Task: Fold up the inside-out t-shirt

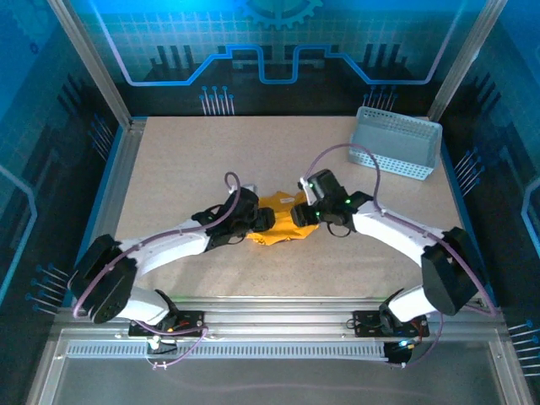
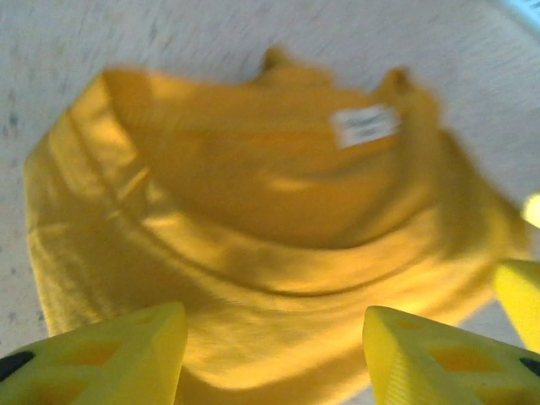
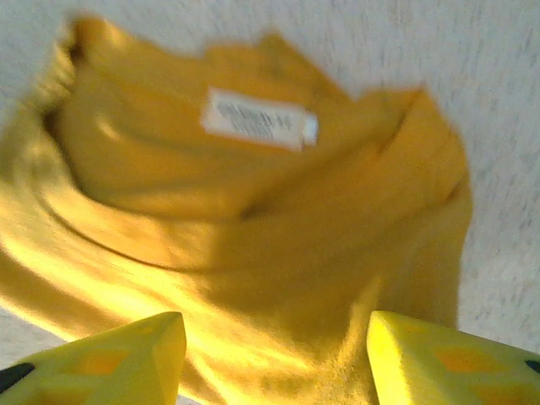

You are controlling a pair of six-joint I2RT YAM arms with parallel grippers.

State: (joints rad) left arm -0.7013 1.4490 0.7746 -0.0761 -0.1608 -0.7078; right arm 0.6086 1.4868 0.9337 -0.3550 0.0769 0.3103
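a bunched mustard-yellow t-shirt [image 1: 283, 222] lies mid-table [image 1: 211, 160], its white tag [image 3: 257, 118] facing up. the left gripper [image 2: 274, 337] and right gripper [image 3: 277, 337] flank it, each with fingers spread apart, gripping nothing.

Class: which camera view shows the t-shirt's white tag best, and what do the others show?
The right wrist view: the tag is largest there, near the middle, though blurred. The left wrist view shows it smaller, off right. In the top view the t-shirt is a small heap, tag too small to tell.
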